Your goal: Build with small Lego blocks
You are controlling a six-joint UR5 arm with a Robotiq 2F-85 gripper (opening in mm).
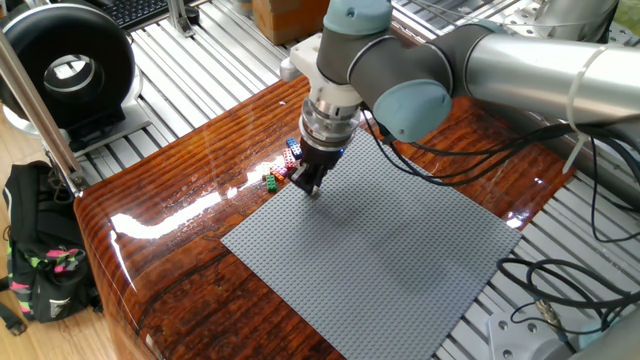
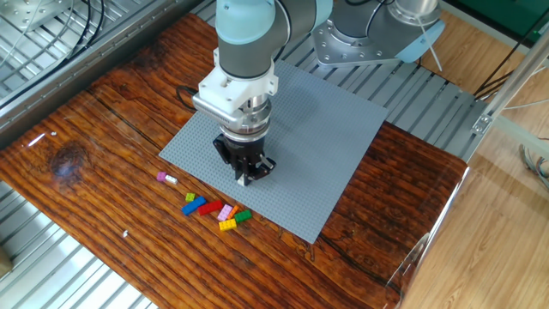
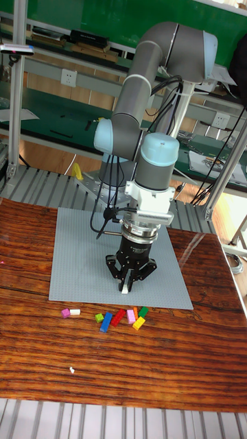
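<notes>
My gripper (image 2: 244, 179) points straight down at the near edge of the grey baseplate (image 2: 326, 129), its tips at the plate's surface. It is shut on a small white block (image 3: 124, 291) that pokes out between the fingertips. On the wood beside the plate lie several loose small Lego blocks: blue (image 2: 194, 206), red (image 2: 211, 207), pink (image 2: 226, 211), yellow (image 2: 226, 225) and green (image 2: 244, 216). A pink and white pair (image 2: 165, 178) lies further left. In one fixed view the gripper (image 1: 311, 187) hides part of the cluster (image 1: 272, 181). The tall fixed view shows the row (image 3: 119, 316) just in front of the gripper (image 3: 125, 288).
The glossy wooden tabletop (image 1: 170, 230) sits on a slatted metal bench. A black round device (image 1: 65, 70) and a backpack (image 1: 40, 270) are off the table's left end, with cables (image 1: 560, 290) at the right. A tiny white speck (image 3: 71, 370) lies on the wood.
</notes>
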